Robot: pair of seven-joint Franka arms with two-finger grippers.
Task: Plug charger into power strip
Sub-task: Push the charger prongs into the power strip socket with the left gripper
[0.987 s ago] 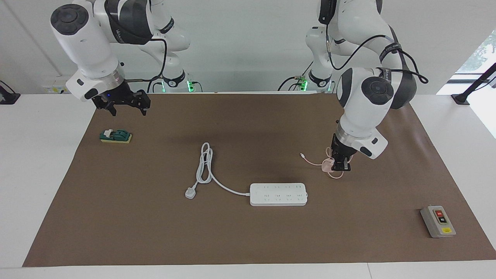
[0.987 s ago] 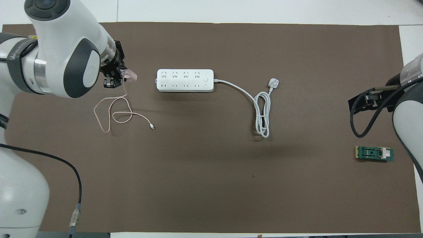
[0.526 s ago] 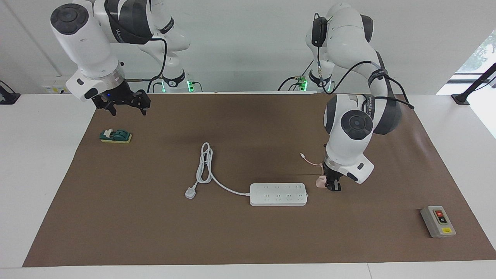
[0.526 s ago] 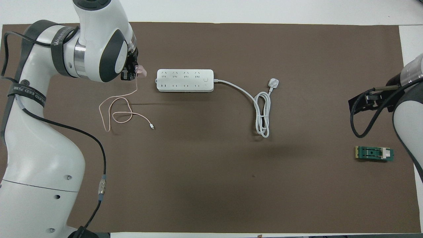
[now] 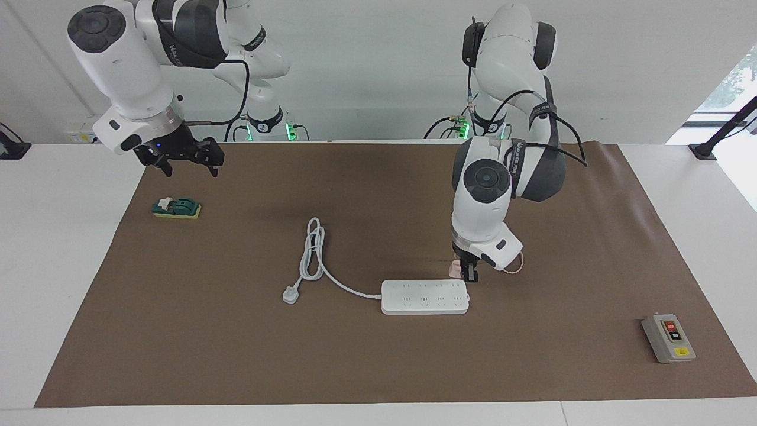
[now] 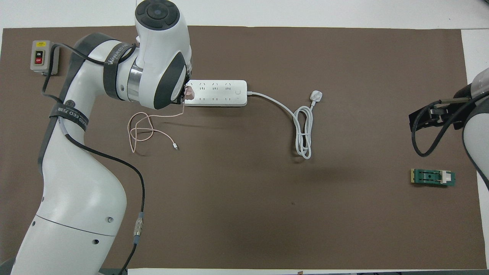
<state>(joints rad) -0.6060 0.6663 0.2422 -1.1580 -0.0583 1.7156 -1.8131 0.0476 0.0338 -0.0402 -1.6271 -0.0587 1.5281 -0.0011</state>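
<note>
a: my left gripper [image 5: 467,273] has its fingers clamped on the charger [image 5: 455,269], holding it in the air over the end of the power strip [image 5: 425,296] that points toward the left arm's end of the table.

b: and the strip itself?

a: flat on the brown mat [image 5: 378,367], its thick cord [image 5: 331,277] running off the other end to the white plug [image 5: 290,294]. the charger's pink cable [image 6: 143,128] trails from my grip down to a loose coil on the mat, nearer to the robots than the strip.

b: what could spoil it?

a: i judge three things. nothing pins the strip, so a push that lands off the slots could slide or tip it. i can't tell how the charger's prongs face, so they may meet plastic. and the dragging cable could tug the cube askew in my grip.

b: your other gripper?

a: my right gripper [image 5: 184,156] waits in the air, fingers spread, well apart from the strip and near the small green block [image 5: 177,207]. the grey switch box [image 5: 668,338] sits well clear too.
</note>
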